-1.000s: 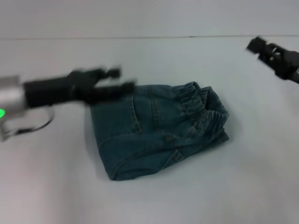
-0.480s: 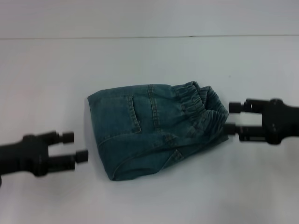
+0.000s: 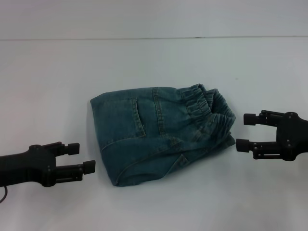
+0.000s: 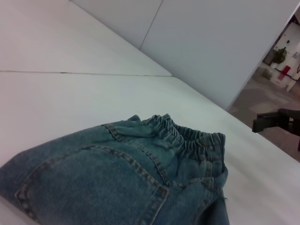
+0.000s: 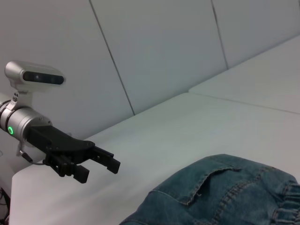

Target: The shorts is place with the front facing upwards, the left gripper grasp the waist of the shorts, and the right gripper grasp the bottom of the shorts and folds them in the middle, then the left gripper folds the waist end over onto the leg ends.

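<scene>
The blue denim shorts (image 3: 161, 131) lie folded into a compact bundle in the middle of the white table (image 3: 144, 62), with the elastic waistband (image 3: 209, 108) on top at the right side. My left gripper (image 3: 82, 158) hovers open to the left of the bundle's lower corner, apart from the cloth. To the right of the waistband, my right gripper (image 3: 243, 131) is open with nothing in it and clear of the cloth. The left wrist view shows the shorts (image 4: 122, 178) close up, and the right wrist view shows the shorts (image 5: 220, 194) with the left gripper (image 5: 101, 166) beyond.
A pale wall (image 3: 154, 17) rises behind the table's far edge. A doorway with a plant and a red object (image 4: 283, 65) shows past the table in the left wrist view.
The left gripper has swung from above the shorts' upper left down to the lower left. The right gripper has come down from the far right to beside the waistband. The shorts have not moved.
</scene>
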Tool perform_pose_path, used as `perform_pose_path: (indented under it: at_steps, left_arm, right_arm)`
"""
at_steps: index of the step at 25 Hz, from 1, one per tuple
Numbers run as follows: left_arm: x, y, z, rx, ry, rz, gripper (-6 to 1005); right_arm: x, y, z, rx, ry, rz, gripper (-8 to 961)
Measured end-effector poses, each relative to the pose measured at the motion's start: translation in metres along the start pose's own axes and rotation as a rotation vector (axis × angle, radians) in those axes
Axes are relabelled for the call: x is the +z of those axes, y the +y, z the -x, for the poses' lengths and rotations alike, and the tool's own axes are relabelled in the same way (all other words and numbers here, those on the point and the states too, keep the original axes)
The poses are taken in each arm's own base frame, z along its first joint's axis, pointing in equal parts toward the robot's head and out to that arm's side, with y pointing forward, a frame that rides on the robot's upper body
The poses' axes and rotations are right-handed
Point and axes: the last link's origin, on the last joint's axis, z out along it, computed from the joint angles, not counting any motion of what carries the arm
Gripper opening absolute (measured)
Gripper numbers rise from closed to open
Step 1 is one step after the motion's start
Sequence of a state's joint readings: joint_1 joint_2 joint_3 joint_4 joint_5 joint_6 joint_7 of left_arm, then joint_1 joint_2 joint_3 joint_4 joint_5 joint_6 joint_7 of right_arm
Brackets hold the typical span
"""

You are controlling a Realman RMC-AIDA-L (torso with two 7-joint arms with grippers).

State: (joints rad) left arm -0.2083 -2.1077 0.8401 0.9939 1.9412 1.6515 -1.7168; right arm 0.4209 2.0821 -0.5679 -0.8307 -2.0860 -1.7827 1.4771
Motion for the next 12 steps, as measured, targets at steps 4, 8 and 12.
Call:
perform_pose_path:
  at_steps: [4, 8, 12]
  left_arm:
    - [0.0, -0.002, -0.002, 0.005, -0.001, -0.007, 859]
    - [0.0, -0.003, -0.004, 0.009, -0.001, -0.012, 859]
    - [0.001, -0.003, -0.005, 0.011, 0.0, -0.01, 859]
  right_arm:
    - [-0.001, 0.0, -0.003, 0.006, 0.003, -0.006, 915]
    - [-0.001, 0.0, -0.007, 0.021, 0.006, -0.016, 916]
    - [-0.002, 0.0, -0.012, 0.032, 0.011, -0.028, 916]
